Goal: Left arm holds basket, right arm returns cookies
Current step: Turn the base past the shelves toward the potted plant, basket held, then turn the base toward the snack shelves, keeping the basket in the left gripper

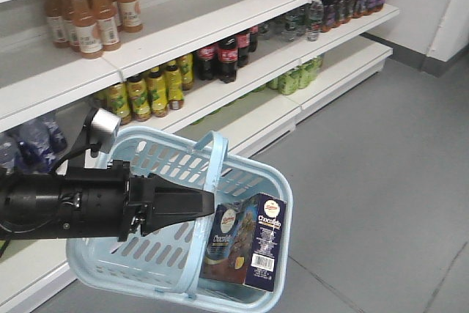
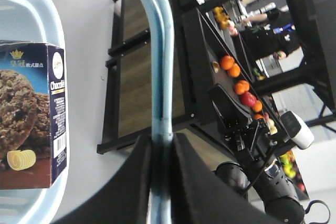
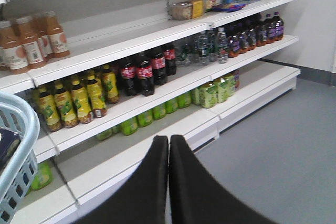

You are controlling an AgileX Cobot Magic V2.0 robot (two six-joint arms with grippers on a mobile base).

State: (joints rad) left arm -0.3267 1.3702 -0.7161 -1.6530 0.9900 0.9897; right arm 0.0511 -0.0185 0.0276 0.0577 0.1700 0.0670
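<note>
Two end effectors are in view. The left end effector (image 1: 207,209), at the tip of the black left arm (image 1: 66,203), is clamped on the arched handle (image 1: 214,153) of the light blue basket (image 1: 275,177), held up beside shop shelves (image 1: 220,23). The navy cookies carton (image 1: 253,243) stands tilted inside the basket, at about 4 o'clock from its middle. The right end effector (image 3: 168,141) has its fingers pressed together with nothing between them. Cola bottles (image 3: 144,69) sit at its 12 o'clock.
</note>
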